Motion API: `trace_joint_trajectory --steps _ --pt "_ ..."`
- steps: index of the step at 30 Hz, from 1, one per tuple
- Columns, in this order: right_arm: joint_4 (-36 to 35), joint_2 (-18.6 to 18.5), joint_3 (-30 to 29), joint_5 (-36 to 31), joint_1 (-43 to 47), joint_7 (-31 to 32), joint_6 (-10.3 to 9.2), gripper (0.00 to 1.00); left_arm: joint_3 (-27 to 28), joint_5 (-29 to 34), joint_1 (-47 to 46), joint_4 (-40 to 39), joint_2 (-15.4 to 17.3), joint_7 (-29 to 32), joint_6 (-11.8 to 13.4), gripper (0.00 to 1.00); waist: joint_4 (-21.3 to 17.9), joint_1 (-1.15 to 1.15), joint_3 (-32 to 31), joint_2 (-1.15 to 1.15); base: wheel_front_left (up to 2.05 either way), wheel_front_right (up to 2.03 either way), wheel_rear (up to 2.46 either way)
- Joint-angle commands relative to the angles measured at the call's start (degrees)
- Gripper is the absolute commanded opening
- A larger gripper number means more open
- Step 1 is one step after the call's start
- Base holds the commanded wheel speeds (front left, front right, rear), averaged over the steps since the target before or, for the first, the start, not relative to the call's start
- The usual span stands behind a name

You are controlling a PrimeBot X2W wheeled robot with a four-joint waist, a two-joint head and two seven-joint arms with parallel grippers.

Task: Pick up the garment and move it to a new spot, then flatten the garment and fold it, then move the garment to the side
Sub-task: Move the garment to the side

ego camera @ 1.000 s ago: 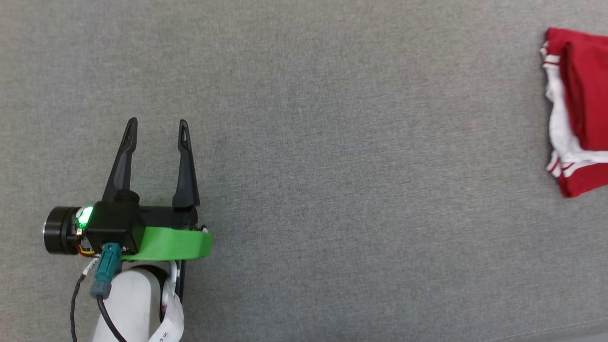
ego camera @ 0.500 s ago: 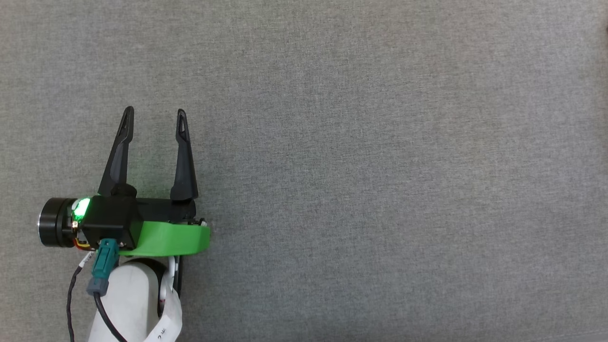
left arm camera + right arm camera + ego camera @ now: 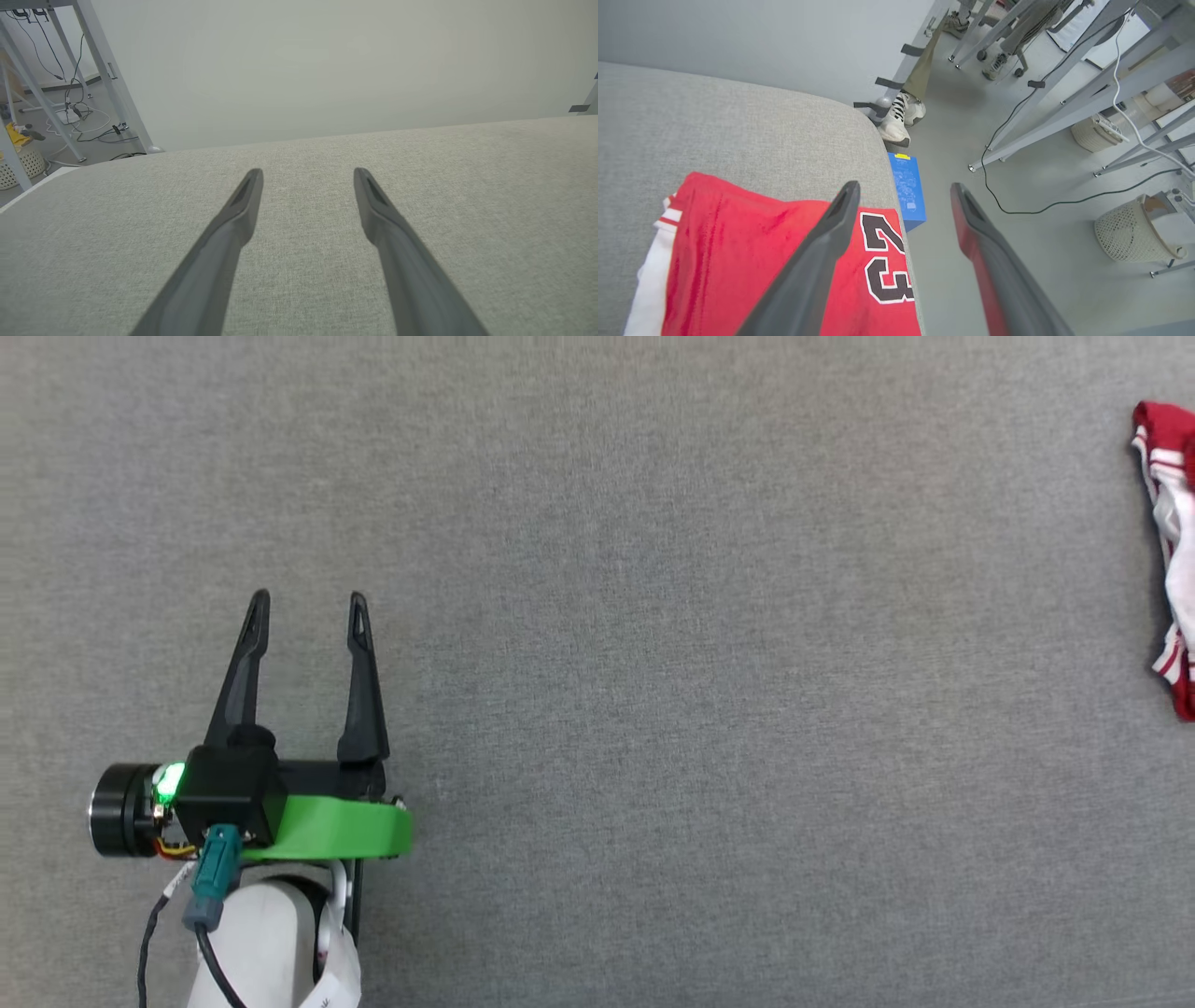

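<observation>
The garment (image 3: 752, 252) lies folded under the right gripper (image 3: 904, 186), a flat red block of fine mesh-like knit. Its black, white-edged "23" faces up just below and between the fingertips, close to the edge of the desk (image 3: 714, 121). A white sleeve with red-and-white striped trim pokes out on the fold's far side from the gripper's left finger. In the head view the garment (image 3: 1178, 551) shows as a narrow crumpled strip of red, white and stripes, well apart from the left gripper (image 3: 309, 596).

The right gripper's two long, dark, tapering fingers stand spread wide with nothing between them. The left finger is over the red cloth and the right one is past the desk's edge, above the floor.

The desk is covered in grey woven fabric with a soft, rounded corner ahead of the right gripper. Beyond that corner a blue box (image 3: 906, 191) stands on the smooth grey floor, and further ahead are a person's pale laced shoes (image 3: 899, 119). To the gripper's right are slanted metal frame legs, a black cable and a pale woven basket (image 3: 1134, 233).

The left gripper (image 3: 308, 171) is likewise wide open and empty over bare fabric (image 3: 700, 709), with a bright green band (image 3: 336, 826) behind its fingers.
</observation>
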Motion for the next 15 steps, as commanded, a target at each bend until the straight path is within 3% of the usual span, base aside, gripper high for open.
trace_joint_trajectory --steps 1,8,15 --pt "-0.6 0.9 -0.2 -1.1 -0.3 -2.8 -0.05 1.00 0.2 -0.3 1.3 0.2 -0.1 -0.3 0.3 1.00 0.8 0.00 -3.8 0.00 0.00 0.00 0.00" --pt "-3.6 5.9 -2.3 -6.1 0.8 -15.8 -0.05 1.00 0.3 -1.0 4.2 1.2 -0.7 -0.3 0.5 1.00 2.8 0.00 -8.4 0.00 0.00 0.00 0.00" --pt "-12.7 16.4 -9.3 -13.1 6.6 -21.4 -0.05 1.00 0.5 -1.7 6.0 2.6 -1.4 -0.3 0.3 1.00 5.9 0.00 -12.6 0.00 0.00 0.00 0.00"
